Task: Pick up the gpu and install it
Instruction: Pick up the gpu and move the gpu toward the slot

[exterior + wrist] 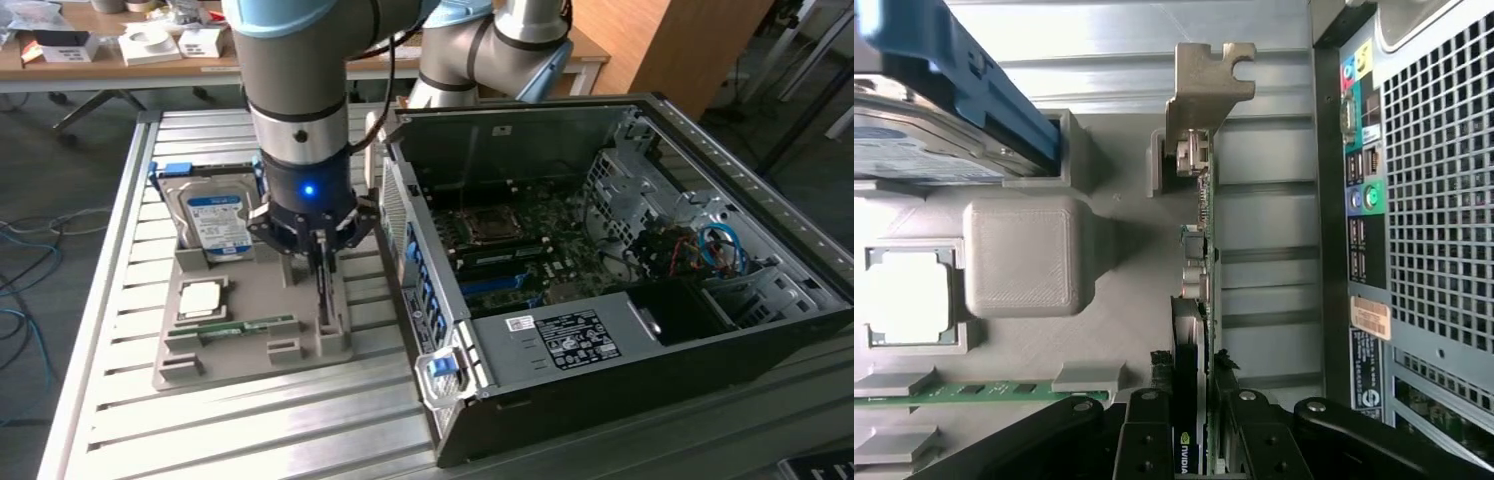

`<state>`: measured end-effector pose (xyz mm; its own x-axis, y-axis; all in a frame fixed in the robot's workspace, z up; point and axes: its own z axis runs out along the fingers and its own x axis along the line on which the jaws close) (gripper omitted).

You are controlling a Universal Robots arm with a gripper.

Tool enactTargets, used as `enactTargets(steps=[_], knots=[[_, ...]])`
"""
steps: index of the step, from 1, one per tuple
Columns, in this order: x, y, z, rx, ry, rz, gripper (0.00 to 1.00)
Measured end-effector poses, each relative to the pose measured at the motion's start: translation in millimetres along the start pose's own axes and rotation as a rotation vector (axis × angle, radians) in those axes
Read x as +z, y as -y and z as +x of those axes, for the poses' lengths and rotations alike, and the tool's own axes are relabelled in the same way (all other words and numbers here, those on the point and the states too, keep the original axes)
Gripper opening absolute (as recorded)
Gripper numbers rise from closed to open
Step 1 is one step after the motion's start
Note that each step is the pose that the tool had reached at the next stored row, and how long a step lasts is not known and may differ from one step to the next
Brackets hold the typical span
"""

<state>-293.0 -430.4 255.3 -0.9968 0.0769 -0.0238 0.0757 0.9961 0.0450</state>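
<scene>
The gpu (326,296) stands on edge in a slot of the grey holder tray (240,362), next to the open computer case (627,330). In the wrist view the gpu (1200,250) appears edge-on, a thin dark card with its silvery end bracket (1209,85) at the far end. My gripper (320,250) hangs straight down over the card. Its black fingers (1152,432) press on both faces of the card, so the gripper (1194,440) is shut on it. The card's lower edge still sits among the tray's grey blocks.
The tray also holds a silver hard drive with a blue label (216,220), a processor chip (200,298) and a green memory stick (247,327). The case's rear panel (1424,200) stands close beside the card. The motherboard (527,235) lies exposed inside. A slatted metal table (267,430) carries everything.
</scene>
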Motion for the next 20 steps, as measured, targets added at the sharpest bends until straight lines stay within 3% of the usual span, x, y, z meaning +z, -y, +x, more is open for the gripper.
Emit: enactTargets(steps=[5,20], knots=[[-16.2,-0.7,-0.4,0.000,0.0001,0.0000,0.26],[-84.1,-3.8,-2.0,0.000,0.0003,-0.0001,0.26]])
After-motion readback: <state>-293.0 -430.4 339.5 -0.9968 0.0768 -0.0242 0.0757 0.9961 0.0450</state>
